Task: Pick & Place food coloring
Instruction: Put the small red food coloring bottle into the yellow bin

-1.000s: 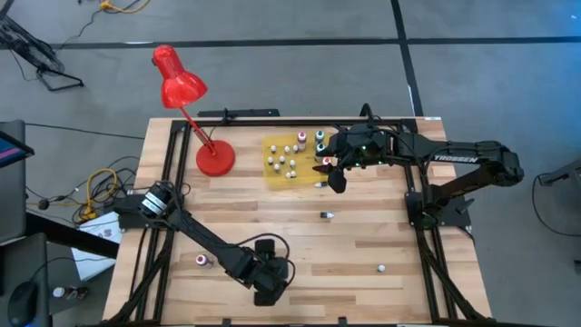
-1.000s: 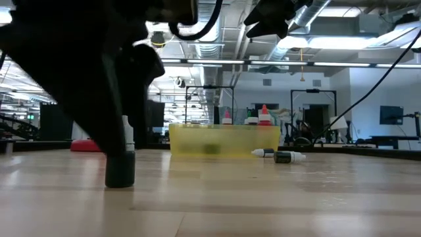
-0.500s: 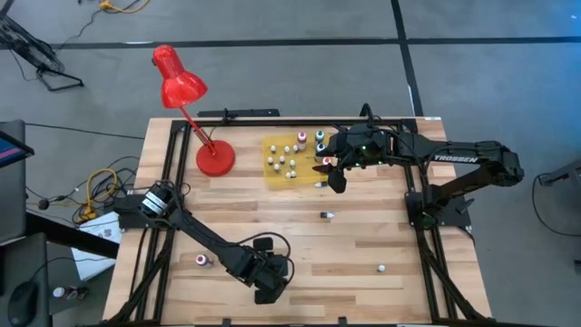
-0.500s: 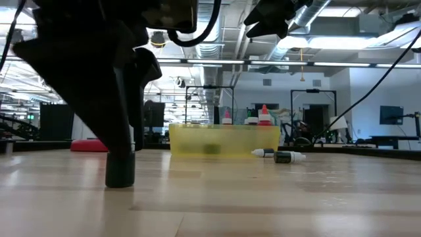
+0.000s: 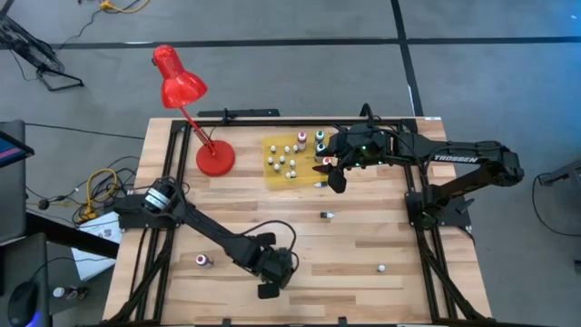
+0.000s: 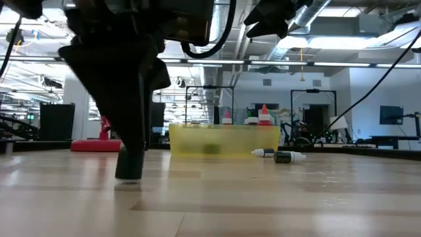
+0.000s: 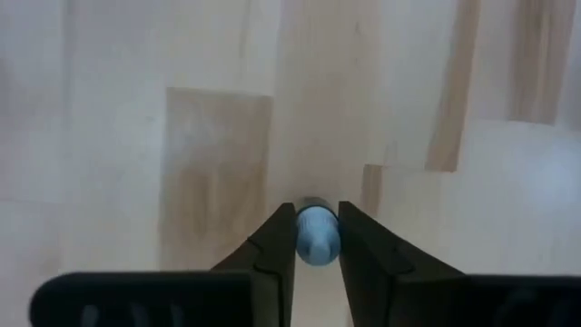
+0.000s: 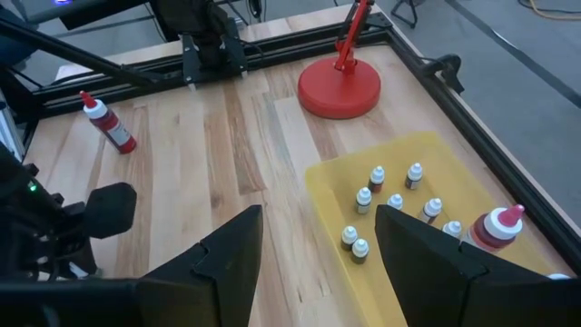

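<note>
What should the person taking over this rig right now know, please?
Left tool: over the front middle of the table, closed on a small bottle with a blue cap.
Right tool: open, empty, hovering beside the yellow mat.
Done: about a dozen bottles stand on the mat.
Left: the held bottle, plus loose bottles mid-table, front right and front left.
</note>
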You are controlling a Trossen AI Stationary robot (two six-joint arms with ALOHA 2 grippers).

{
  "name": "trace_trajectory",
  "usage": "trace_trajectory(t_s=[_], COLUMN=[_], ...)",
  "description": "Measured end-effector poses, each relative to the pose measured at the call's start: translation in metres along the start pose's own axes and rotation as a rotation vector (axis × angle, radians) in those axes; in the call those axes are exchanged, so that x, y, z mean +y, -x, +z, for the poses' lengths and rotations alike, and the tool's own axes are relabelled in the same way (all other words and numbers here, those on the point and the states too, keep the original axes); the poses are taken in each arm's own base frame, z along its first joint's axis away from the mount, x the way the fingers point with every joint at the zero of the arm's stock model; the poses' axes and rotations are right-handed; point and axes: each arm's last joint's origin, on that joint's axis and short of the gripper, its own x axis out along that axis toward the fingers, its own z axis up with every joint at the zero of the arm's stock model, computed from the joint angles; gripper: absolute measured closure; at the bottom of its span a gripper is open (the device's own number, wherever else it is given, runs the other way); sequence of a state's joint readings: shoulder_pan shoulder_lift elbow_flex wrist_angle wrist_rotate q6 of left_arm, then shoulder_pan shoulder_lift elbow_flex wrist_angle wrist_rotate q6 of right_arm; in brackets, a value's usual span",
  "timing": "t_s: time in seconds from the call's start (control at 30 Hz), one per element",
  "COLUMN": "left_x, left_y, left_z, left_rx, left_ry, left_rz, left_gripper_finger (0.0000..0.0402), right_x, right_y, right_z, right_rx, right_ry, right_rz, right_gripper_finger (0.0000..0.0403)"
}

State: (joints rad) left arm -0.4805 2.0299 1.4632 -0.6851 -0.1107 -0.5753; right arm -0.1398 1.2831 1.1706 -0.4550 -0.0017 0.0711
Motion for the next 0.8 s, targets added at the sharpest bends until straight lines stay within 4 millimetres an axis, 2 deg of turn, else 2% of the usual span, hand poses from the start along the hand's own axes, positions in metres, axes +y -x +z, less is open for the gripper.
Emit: trace_trajectory(t_s=[0.1,0.2,0.37,0.53,0.8], left_x=[0.009,0.022,0.052,0.1,0.18], left_y=[0.01,0.028,0.058,0.079,0.083], left_z=[0.009,0.019,0.027,0.034,0.05], left_rx=[-0.015,-0.052,-0.093,-0.065,-0.008], left_ry=[-0.016,-0.033,-0.13,-0.109,-0.066], left_rz=[0.036,0.084,0.169,0.261,0.298], left_gripper_finger=[0.0342,0.0351,0.035,0.0345,0.0347], right_x=[0.0,0.0,0.0,0.0,0.0], right_y=[0.0,0.0,0.0,0.0,0.0], right_z=[0.0,0.0,0.0,0.0,0.0], right_rx=[0.0,0.0,0.0,0.0,0.0], right_ry=[0.0,0.0,0.0,0.0,0.0], right_rz=[0.0,0.0,0.0,0.0,0.0], right_gripper_finger=[0.0198,0.0198,0.0198,0.0198,0.0198])
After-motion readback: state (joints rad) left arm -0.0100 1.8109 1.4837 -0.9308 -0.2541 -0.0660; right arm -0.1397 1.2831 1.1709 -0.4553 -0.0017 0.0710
